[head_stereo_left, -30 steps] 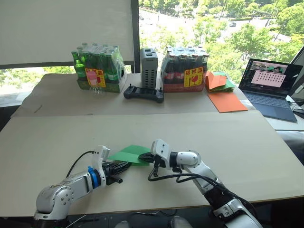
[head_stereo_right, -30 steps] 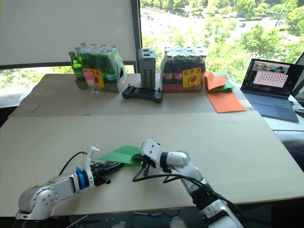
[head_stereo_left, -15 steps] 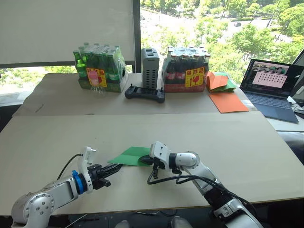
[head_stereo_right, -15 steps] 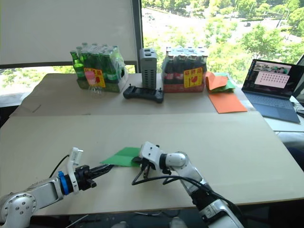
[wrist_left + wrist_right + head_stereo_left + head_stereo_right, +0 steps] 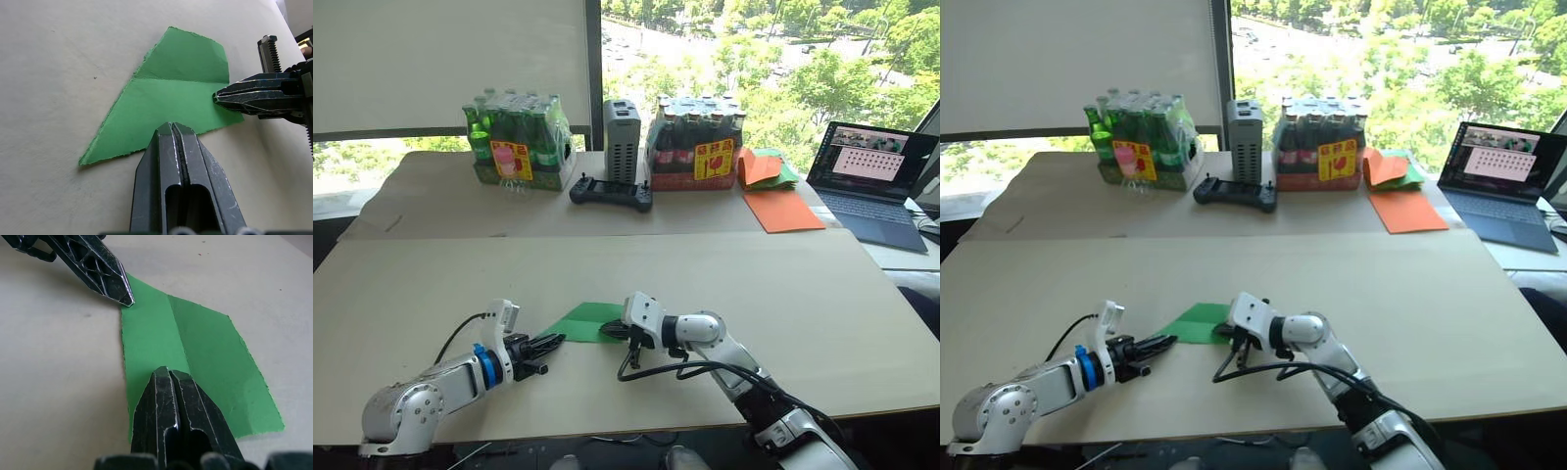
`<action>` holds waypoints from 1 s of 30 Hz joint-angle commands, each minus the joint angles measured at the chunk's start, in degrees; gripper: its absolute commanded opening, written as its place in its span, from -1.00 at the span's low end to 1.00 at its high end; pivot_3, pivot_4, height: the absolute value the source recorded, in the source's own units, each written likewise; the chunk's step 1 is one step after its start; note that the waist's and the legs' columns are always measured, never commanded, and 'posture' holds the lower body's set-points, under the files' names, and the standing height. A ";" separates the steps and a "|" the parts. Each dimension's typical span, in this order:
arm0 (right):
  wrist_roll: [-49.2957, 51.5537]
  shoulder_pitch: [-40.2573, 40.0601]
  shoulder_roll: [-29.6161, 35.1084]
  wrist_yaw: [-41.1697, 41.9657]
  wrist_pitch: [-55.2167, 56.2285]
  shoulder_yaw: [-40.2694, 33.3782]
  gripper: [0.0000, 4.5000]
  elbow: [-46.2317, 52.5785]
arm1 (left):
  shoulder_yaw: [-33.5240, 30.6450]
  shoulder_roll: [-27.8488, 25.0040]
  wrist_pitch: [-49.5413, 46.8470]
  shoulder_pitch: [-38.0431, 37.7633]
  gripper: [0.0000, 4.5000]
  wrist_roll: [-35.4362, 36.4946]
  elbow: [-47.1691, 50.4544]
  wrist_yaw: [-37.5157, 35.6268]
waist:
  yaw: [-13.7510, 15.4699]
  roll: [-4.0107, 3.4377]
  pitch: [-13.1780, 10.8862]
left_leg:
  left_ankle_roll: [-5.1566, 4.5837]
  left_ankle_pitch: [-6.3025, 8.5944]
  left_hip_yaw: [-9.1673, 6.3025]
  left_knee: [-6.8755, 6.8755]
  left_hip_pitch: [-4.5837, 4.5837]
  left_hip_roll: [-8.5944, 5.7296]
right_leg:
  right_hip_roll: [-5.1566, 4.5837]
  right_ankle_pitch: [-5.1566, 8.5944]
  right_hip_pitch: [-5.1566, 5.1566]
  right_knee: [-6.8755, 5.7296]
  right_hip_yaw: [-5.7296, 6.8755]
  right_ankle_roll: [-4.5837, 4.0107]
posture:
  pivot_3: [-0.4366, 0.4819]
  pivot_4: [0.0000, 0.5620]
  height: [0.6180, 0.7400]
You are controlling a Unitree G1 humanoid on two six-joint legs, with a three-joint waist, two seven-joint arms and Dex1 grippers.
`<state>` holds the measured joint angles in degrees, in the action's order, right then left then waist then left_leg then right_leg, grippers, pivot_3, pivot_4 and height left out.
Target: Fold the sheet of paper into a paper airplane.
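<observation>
I see the partly folded sheet of paper (image 5: 586,321) flat on the desk (image 5: 803,294) between both closed, empty jaws: left gripper (image 5: 551,342) at its pointed end, right gripper (image 5: 610,331) opposite.

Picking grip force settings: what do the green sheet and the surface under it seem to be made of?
The green sheet looks like thin matte paper: it holds a sharp crease and has ragged edges. The table surface looks like matte beige board or cardboard, with a seam between panels; I can't be sure.

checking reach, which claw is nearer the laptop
Right. The right claw sits at the green paper's edge, on the laptop's side; the left claw is at the paper's opposite edge, further from the laptop.
</observation>
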<state>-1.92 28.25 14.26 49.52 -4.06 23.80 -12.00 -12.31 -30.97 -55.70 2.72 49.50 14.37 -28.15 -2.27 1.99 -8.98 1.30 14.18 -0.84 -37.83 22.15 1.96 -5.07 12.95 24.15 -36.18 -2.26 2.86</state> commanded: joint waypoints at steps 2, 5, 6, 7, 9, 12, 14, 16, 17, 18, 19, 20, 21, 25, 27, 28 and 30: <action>0.31 -0.72 0.55 -0.45 -0.77 -0.96 -0.99 2.74 | 1.13 0.77 0.87 1.06 -1.00 -2.17 -2.02 -0.01 | 0.13 0.00 0.00 | 0.00 0.00 0.00 0.00 0.00 -0.01 | -0.01 0.00 0.00 0.00 0.00 0.00 | -0.05 -0.47 0.78; 2.06 -1.25 0.46 0.03 -2.04 -1.86 -0.99 4.28 | 0.88 1.17 0.91 1.61 -1.00 -2.27 -3.16 -0.08 | 0.06 0.00 0.00 | 0.00 0.00 0.00 0.00 -0.01 0.00 | 0.00 0.00 0.00 -0.01 0.00 0.00 | -0.05 -0.47 0.78; 3.07 -1.34 0.36 0.39 -2.51 -2.38 -0.99 5.02 | 0.92 1.27 0.95 1.76 -1.00 -2.40 -3.36 -0.14 | 0.06 0.00 0.00 | 0.00 0.00 0.00 0.00 -0.02 0.00 | 0.00 0.00 0.00 -0.02 0.00 0.00 | -0.05 -0.47 0.78; 3.75 -1.55 0.37 0.62 -2.88 -2.69 -0.99 5.76 | 0.95 1.35 0.96 1.67 -1.00 -2.47 -3.23 -0.15 | 0.07 0.00 0.00 | 0.00 0.00 0.00 0.00 -0.02 0.00 | 0.00 0.00 -0.01 -0.02 0.00 0.00 | -0.05 -0.47 0.78; 10.41 -1.25 -1.89 0.10 -6.74 -7.37 -0.73 8.69 | 1.37 1.41 1.07 1.78 -1.00 -2.84 -3.54 -0.58 | 0.06 0.00 0.00 | 0.00 0.00 0.00 0.00 -0.01 0.00 | 0.00 0.00 -0.01 -0.02 0.00 0.00 | -0.05 -0.47 0.78; 15.74 -0.37 -3.78 -1.79 -12.41 -11.86 -0.30 10.81 | 1.56 1.53 1.20 1.63 -1.00 -3.20 -3.64 -0.94 | 0.09 -0.01 0.00 | 0.00 0.00 -0.02 0.00 -0.03 0.01 | 0.01 0.00 -0.01 -0.06 0.00 0.00 | -0.05 -0.47 0.78; 17.59 0.18 -4.18 -3.31 -17.05 -13.63 0.01 11.19 | 1.50 1.62 0.98 1.45 -1.00 -3.12 -3.41 -1.07 | 0.08 -0.01 0.01 | 0.00 0.00 -0.02 0.00 -0.06 0.01 | 0.01 0.00 -0.03 -0.07 0.00 0.00 | -0.05 -0.47 0.78; 17.68 0.43 -4.09 -4.71 -19.60 -14.13 0.31 10.71 | 1.51 1.72 0.81 1.32 -1.00 -3.05 -3.15 -1.12 | 0.10 -0.01 0.01 | 0.00 0.00 -0.01 0.00 -0.05 0.01 | 0.01 0.00 -0.03 -0.06 0.00 0.00 | -0.05 -0.47 0.78; 17.46 0.49 -4.00 -5.30 -20.26 -14.16 0.44 10.37 | 1.52 1.78 0.76 1.28 -1.00 -3.04 -3.01 -1.10 | 0.12 -0.01 0.01 | 0.00 0.00 -0.01 0.00 -0.04 0.01 | 0.00 0.00 -0.02 -0.05 0.00 0.00 | -0.05 -0.47 0.78; 17.09 0.55 -3.70 -5.78 -21.74 -13.86 0.61 9.84 | 1.57 1.81 0.73 1.25 -1.00 -3.08 -2.97 -1.12 | 0.10 -0.01 0.01 | 0.00 0.00 -0.01 0.00 -0.03 0.01 | 0.00 0.00 -0.01 -0.04 0.00 0.00 | -0.05 -0.47 0.78; 17.06 0.52 -3.43 -5.95 -23.54 -13.48 0.77 9.47 | 1.64 1.84 0.74 1.24 -1.00 -3.13 -2.97 -1.17 | 0.09 -0.01 0.01 | 0.00 0.00 0.00 0.00 -0.02 0.00 | 0.00 0.00 0.00 -0.04 0.00 0.00 | -0.05 -0.47 0.78; 17.14 0.47 -3.20 -5.99 -24.85 -13.21 0.94 9.43 | 1.67 1.86 0.73 1.21 -1.00 -3.15 -2.93 -1.18 | 0.08 -0.01 0.01 | 0.00 0.00 0.00 0.00 -0.02 0.00 | 0.00 0.00 0.00 -0.04 0.00 0.00 | -0.05 -0.47 0.78; 16.57 0.35 -2.83 -6.16 -25.90 -12.46 0.99 9.14 | 1.67 1.90 0.69 1.22 -1.00 -3.11 -2.91 -1.20 | 0.08 -0.01 0.01 | 0.00 0.00 0.00 0.00 -0.02 0.00 | 0.00 0.00 0.00 -0.04 0.00 0.00 | -0.05 -0.47 0.78; 16.53 -0.25 -2.67 -6.47 -28.47 -11.27 0.99 9.02 | 1.72 1.88 0.46 1.10 -1.00 -2.97 -2.62 -1.24 | 0.04 -0.01 0.01 | 0.00 0.00 0.00 0.00 -0.02 0.00 | 0.00 0.00 0.00 -0.04 -0.01 0.00 | -0.05 -0.47 0.78; 17.41 -0.63 -2.94 -6.48 -30.08 -11.11 0.99 10.01 | 1.73 1.83 0.33 1.02 -1.00 -2.89 -2.37 -1.23 | 0.04 -0.01 0.01 | 0.00 0.00 0.00 0.00 -0.02 0.00 | 0.00 0.00 0.00 -0.04 0.00 0.00 | -0.05 -0.47 0.78; 17.93 -0.92 -3.16 -6.36 -30.81 -11.02 0.99 10.72 | 1.68 1.82 0.24 1.00 -1.00 -2.83 -2.29 -1.18 | 0.05 -0.01 0.01 | 0.00 0.00 0.00 0.00 -0.02 0.00 | 0.00 0.00 0.00 -0.04 -0.01 0.00 | -0.05 -0.47 0.78; 18.89 -1.33 -3.41 -6.15 -32.68 -10.84 0.99 11.93 | 1.55 1.79 0.10 0.89 -1.00 -2.68 -2.11 -1.10 | 0.05 -0.01 0.01 | 0.00 0.00 0.00 0.00 -0.01 0.00 | 0.00 0.00 0.00 -0.02 0.00 0.01 | -0.05 -0.47 0.78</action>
<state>14.95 26.88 11.27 43.20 -35.44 12.90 -3.04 -11.43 -29.25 -54.06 4.55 47.28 11.86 -29.75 -2.23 1.98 -8.98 1.30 14.18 -0.84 -37.83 22.14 1.96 -5.07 12.95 24.15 -36.20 -2.26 2.86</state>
